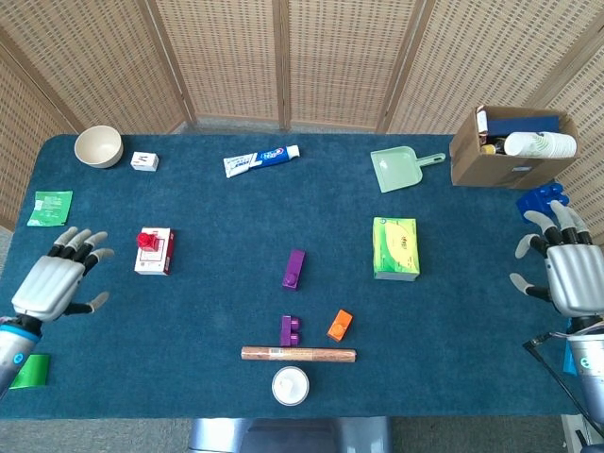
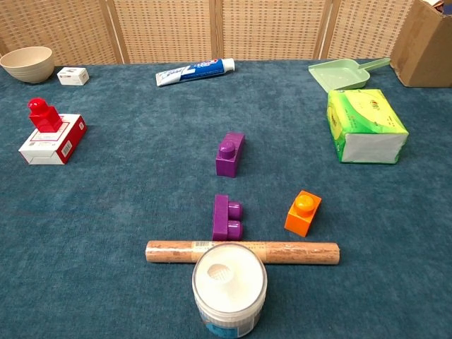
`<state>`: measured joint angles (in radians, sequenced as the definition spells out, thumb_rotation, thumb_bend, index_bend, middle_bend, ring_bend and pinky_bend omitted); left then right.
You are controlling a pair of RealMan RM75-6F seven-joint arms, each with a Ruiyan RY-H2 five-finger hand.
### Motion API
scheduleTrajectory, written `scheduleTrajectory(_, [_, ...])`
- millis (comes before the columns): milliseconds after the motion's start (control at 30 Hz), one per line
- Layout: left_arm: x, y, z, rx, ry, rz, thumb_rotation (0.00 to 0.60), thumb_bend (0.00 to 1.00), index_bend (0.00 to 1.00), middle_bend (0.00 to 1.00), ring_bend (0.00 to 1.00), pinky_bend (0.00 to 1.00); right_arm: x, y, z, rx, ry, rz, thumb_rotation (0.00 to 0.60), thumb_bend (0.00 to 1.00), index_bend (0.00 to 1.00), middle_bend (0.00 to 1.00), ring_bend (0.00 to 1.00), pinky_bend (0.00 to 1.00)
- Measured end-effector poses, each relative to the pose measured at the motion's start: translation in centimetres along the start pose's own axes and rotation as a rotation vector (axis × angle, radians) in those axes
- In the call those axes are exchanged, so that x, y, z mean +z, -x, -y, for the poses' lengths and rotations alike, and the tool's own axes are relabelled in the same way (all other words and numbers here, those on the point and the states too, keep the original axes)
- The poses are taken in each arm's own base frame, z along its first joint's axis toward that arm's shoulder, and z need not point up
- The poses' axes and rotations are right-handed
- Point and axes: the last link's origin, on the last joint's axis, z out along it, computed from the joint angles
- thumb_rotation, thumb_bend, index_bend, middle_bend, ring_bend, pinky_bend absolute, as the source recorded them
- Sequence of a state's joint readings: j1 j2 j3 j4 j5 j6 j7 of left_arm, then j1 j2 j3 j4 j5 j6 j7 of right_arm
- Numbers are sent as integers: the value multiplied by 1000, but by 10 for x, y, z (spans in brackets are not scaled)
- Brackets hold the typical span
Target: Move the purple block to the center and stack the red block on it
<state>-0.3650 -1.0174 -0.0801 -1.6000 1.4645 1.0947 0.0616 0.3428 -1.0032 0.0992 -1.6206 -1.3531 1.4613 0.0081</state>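
A purple block (image 1: 293, 269) (image 2: 229, 154) lies near the middle of the blue table. A second purple block (image 1: 290, 330) (image 2: 227, 217) lies on its side closer to me, just behind a brown rod. The red block (image 1: 146, 241) (image 2: 43, 114) stands on a red and white box (image 1: 155, 252) (image 2: 52, 140) at the left. My left hand (image 1: 55, 286) hovers open at the table's left edge, well left of the red block. At the far right edge my right hand (image 1: 568, 272) is open and holds nothing. Neither hand shows in the chest view.
An orange block (image 1: 340, 325), a brown rod (image 1: 298, 354) and a white lidded jar (image 1: 291, 385) sit near the front. A green tissue box (image 1: 394, 248), green dustpan (image 1: 400, 169), cardboard box (image 1: 510, 147) and blue bricks (image 1: 542, 197) are at right. Toothpaste (image 1: 261, 161) and a bowl (image 1: 98, 146) lie at the back.
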Motion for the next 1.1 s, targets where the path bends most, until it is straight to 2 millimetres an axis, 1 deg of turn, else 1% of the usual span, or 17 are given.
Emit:
scheduleTrajectory(200, [30, -7, 6, -3, -24, 34, 476, 355, 260, 103, 73, 0, -4, 5, -2, 3, 15, 10, 600, 137, 553, 228, 26, 135])
scheduleTrajectory(333, [50, -10, 10, 5, -37, 58, 450, 355, 260, 103, 73, 0, -6, 6, -3, 5, 25, 11, 600, 137, 553, 228, 26, 135])
scheduleTrajectory(433, [64, -8, 11, 12, -42, 79, 425, 356, 260, 103, 74, 0, -7, 7, -5, 4, 37, 12, 600, 137, 553, 228, 25, 135])
scheduleTrajectory(567, [83, -1, 8, 2, -54, 106, 415, 355, 260, 102, 73, 0, -8, 7, -8, 7, 52, 13, 600, 137, 553, 227, 23, 135])
scheduleTrajectory(800, [101, 11, 5, -18, -65, 140, 406, 354, 266, 104, 74, 0, -9, 8, -12, 6, 69, 14, 600, 136, 552, 226, 22, 135])
scheduleTrajectory(1100, [113, 20, 2, -27, -64, 150, 409, 355, 282, 115, 80, 0, -12, 8, -15, 8, 86, 15, 600, 136, 553, 226, 19, 135])
